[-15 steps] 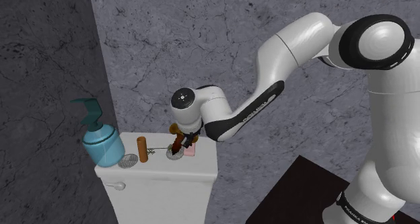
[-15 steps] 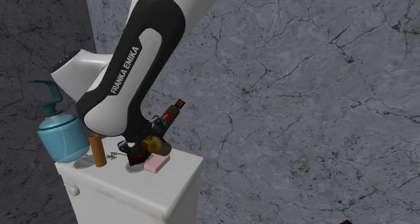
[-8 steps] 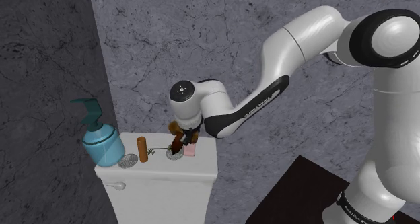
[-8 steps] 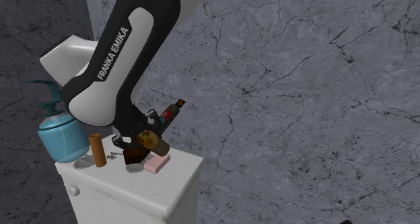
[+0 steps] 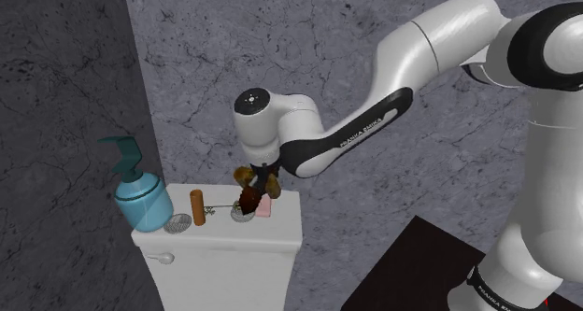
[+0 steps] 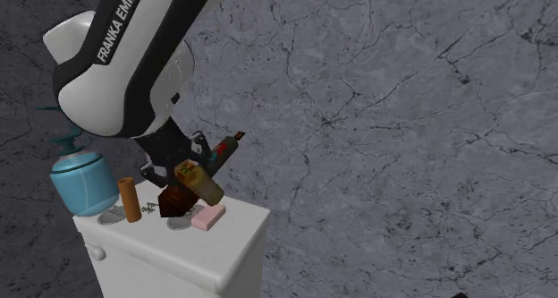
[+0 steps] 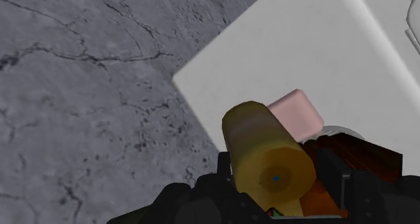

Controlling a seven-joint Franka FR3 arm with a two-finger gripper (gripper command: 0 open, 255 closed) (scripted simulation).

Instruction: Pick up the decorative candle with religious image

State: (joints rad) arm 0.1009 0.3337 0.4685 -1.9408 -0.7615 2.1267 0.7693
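Observation:
The candle (image 6: 198,180) is a yellowish cylinder with a dark brown lower end (image 6: 176,200). It is tilted, just above a small grey dish (image 6: 180,223) on the white toilet tank lid (image 6: 234,238). My gripper (image 6: 191,173) is shut on it from above. In the shoulder view the candle (image 5: 248,201) hangs under the gripper (image 5: 259,183), over the lid's (image 5: 280,230) right part. In the wrist view the candle's yellow end (image 7: 266,155) sits clasped between the black fingers (image 7: 334,170) of the gripper (image 7: 276,181).
A pink soap bar (image 6: 209,217) (image 7: 296,114) lies right beside the candle. An orange-brown cylinder (image 5: 197,206), another grey dish (image 5: 177,223) and a blue pump bottle (image 5: 142,199) stand further left on the lid. Marbled grey walls close in behind and at the left.
The arm's wrist has risen almost straight up in the shoulder view. The candle has come up with it, its brown end lifting off the grey dish.

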